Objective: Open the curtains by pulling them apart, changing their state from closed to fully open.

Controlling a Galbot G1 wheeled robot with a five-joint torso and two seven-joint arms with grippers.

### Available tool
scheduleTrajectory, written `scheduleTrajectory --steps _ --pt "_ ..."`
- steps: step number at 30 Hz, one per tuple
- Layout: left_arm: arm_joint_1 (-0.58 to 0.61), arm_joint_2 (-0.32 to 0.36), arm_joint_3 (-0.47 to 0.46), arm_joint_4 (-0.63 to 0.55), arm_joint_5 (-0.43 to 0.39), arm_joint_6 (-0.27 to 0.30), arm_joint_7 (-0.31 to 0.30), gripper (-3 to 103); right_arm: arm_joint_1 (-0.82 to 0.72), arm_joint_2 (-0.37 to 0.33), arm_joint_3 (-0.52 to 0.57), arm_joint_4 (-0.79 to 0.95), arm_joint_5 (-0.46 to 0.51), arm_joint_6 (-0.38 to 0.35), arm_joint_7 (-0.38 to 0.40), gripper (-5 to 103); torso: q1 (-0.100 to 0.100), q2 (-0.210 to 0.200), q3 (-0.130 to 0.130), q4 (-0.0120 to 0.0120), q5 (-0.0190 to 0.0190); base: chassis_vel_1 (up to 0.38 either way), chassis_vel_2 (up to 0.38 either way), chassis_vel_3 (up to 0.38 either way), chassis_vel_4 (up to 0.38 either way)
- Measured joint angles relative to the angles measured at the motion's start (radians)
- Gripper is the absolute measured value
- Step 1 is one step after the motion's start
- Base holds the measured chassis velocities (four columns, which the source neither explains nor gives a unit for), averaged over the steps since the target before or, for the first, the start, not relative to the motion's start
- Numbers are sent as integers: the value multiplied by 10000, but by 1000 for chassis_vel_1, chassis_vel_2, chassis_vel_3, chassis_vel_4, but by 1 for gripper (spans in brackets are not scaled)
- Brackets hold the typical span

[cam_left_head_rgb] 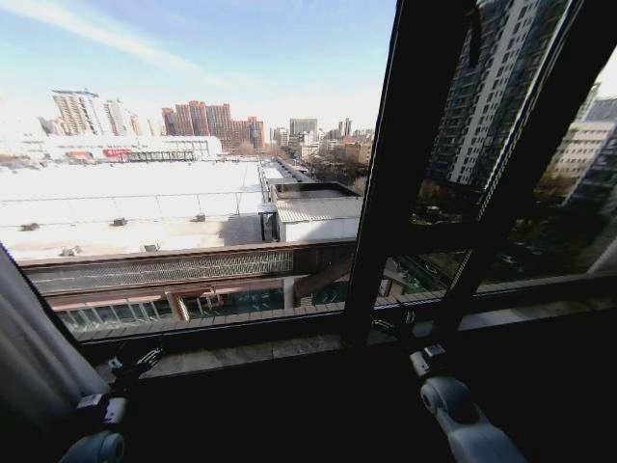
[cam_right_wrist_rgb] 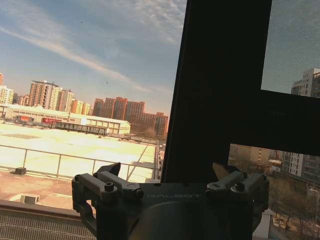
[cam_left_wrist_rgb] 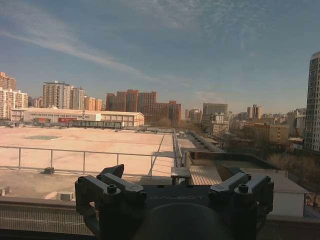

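Observation:
A bunched panel of the pale curtains (cam_left_head_rgb: 31,359) hangs at the lower left edge of the head view, drawn off the glass. My left gripper (cam_left_head_rgb: 137,364) is low by the sill, just right of that panel and not touching it. In the left wrist view the left gripper (cam_left_wrist_rgb: 172,172) is open with nothing between its fingers, facing the glass. My right gripper (cam_left_head_rgb: 398,322) sits near the sill beside the dark window mullion (cam_left_head_rgb: 405,145). The right wrist view shows the right gripper (cam_right_wrist_rgb: 167,170) open and holding nothing.
The window sill (cam_left_head_rgb: 289,347) runs across in front of both arms. A second dark frame bar (cam_left_head_rgb: 525,164) slants at the right. Rooftops and city buildings lie beyond the glass.

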Motion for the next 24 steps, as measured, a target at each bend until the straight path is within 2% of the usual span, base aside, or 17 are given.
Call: scheduleTrajectory --steps 14,24 --pt "-3 2 5 -6 6 0 0 100 0 0 0 0 0 0 0 100 0 0 0 1 0 -17 -18 26 22" --pt "-3 2 7 -7 5 0 0 100 0 0 0 0 0 0 0 100 1 0 0 -1 2 -186 -203 189 195"
